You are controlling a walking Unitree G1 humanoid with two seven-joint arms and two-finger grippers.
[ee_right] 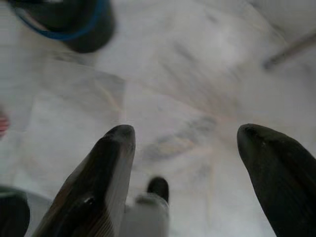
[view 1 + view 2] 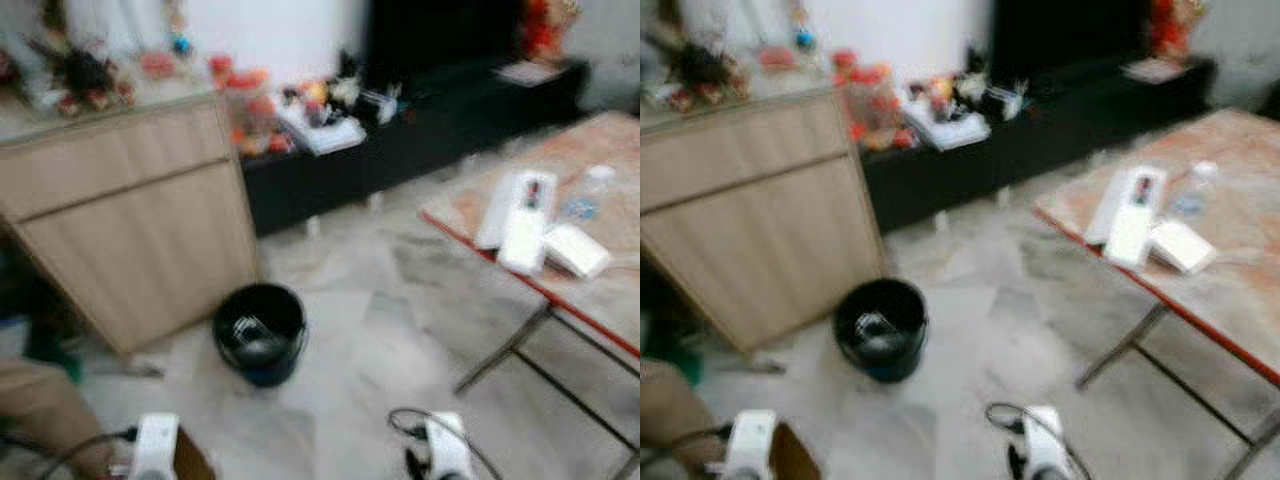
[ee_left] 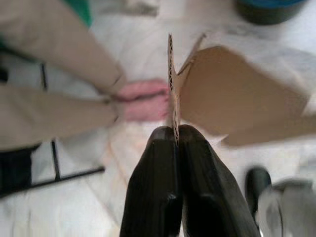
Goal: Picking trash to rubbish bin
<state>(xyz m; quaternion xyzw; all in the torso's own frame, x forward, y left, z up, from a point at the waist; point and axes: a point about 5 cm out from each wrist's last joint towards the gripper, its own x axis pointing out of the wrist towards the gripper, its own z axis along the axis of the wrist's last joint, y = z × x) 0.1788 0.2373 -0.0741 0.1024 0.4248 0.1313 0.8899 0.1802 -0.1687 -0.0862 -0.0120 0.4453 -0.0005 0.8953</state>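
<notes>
Left gripper (image 3: 174,132) clenches a brown corrugated cardboard piece (image 3: 237,94) by its edge, for carriage to the far black round bin (image 2: 260,330); right gripper (image 1: 190,143) hangs released.

A black bin (image 2: 260,333) stands on the pale marble floor (image 2: 370,330). Beside it, the red-edged worktop (image 2: 600,300) carries white boxes (image 2: 527,222).
</notes>
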